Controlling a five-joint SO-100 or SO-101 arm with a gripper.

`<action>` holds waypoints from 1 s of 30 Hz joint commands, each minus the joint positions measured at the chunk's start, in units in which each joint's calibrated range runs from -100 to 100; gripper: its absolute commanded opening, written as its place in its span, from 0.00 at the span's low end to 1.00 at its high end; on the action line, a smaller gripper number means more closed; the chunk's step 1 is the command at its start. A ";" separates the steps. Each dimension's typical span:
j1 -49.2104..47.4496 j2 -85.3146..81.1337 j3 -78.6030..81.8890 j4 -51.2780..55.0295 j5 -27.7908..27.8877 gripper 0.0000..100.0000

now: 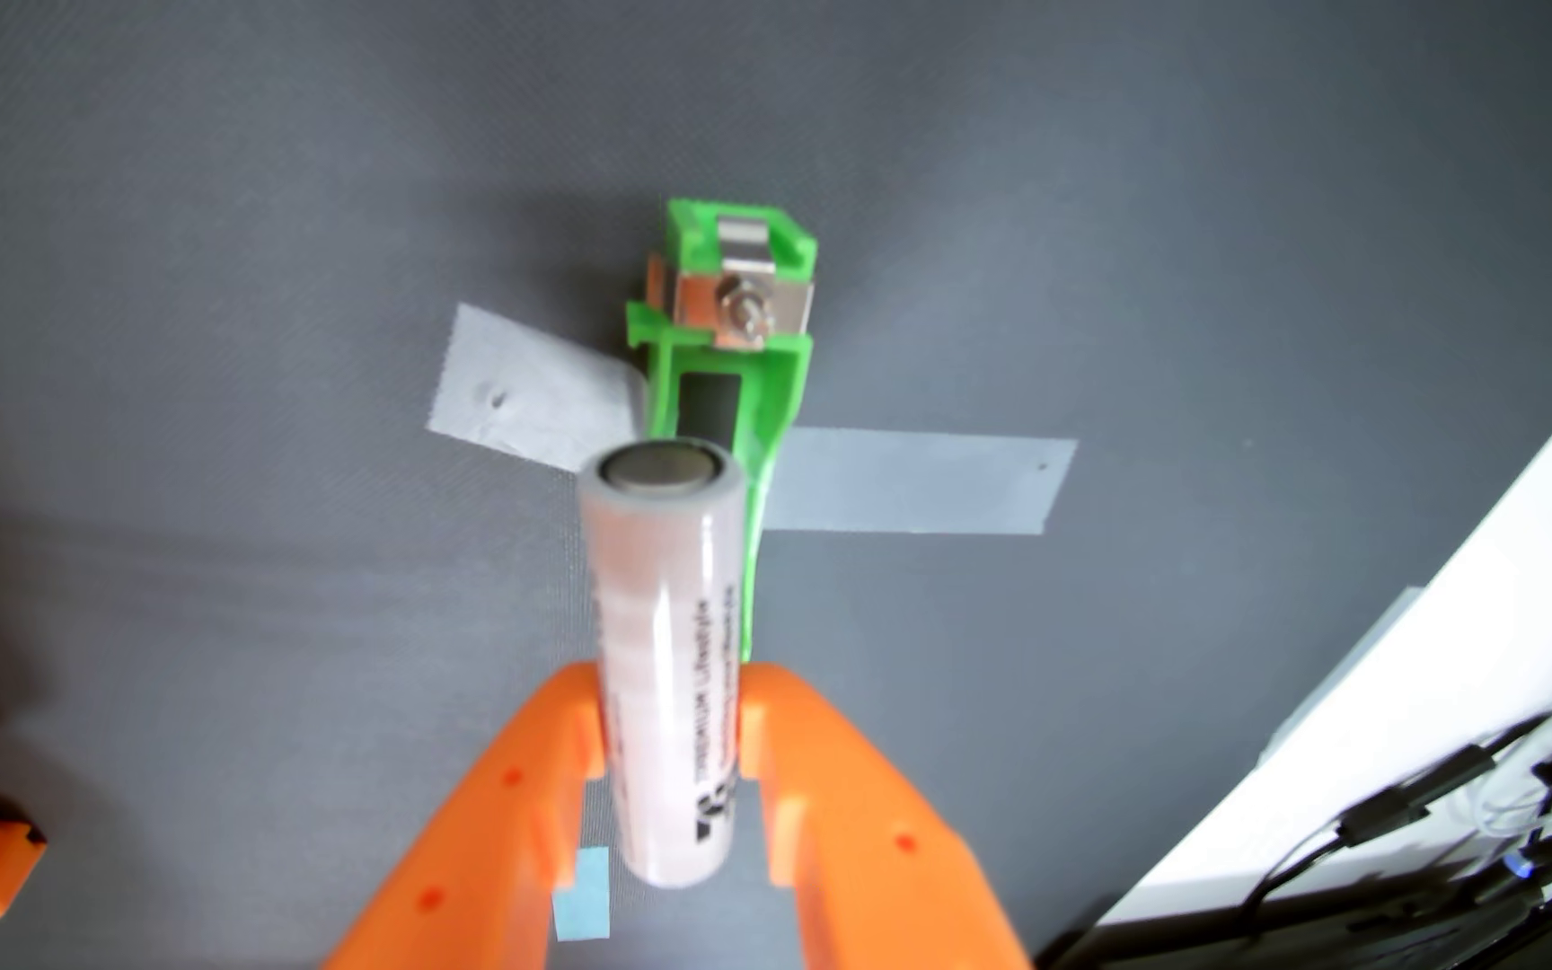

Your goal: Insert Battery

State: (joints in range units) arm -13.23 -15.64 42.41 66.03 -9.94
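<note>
Orange two-finger gripper [671, 723] pinches the white cylindrical battery [668, 653] above the taped-down green plastic battery holder [724, 373] on grey cloth [194, 280]; best to line the cell along the slot, then lower squarely between the metal contacts [742, 303]

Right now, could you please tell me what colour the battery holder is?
Bright green, seen best in the wrist view: the battery holder.

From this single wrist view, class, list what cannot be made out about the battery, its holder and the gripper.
- Near end of the green holder: hidden behind the battery.
- Small print on the battery label: blurred.
- Gripper base: cut off by the bottom edge.
- Whether the battery touches the holder: cannot tell.
</note>
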 commanded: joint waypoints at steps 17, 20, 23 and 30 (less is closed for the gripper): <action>-0.35 -1.83 -2.02 -0.49 -0.26 0.01; -0.11 -1.83 -2.11 -0.49 -0.26 0.01; -0.46 -1.83 -2.20 -0.49 -0.26 0.01; -0.58 -1.83 -2.47 -0.15 -0.26 0.01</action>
State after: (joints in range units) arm -13.56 -15.64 42.41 65.94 -9.94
